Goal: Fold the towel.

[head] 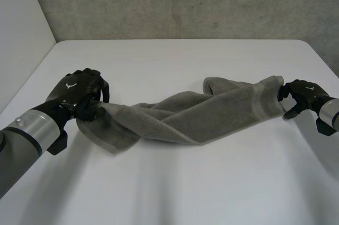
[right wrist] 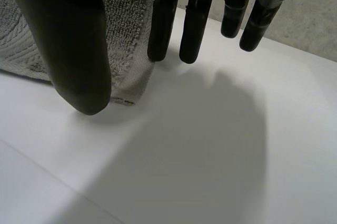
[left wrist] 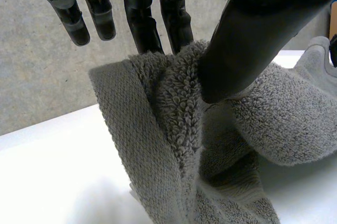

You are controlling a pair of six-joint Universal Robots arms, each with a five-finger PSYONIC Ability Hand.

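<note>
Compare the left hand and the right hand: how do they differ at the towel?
The left hand pinches a thick, bunched end of the towel; the right hand is open at a flatter end. The left hand grips into terry folds; the right hand is open around a hemmed corner. Only the left hand pinches the towel, which lies twisted between them on the table.

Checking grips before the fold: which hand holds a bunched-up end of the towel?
The left hand: the towel is gathered thick between its thumb and fingers, while the right hand is open at a flat corner.
</note>
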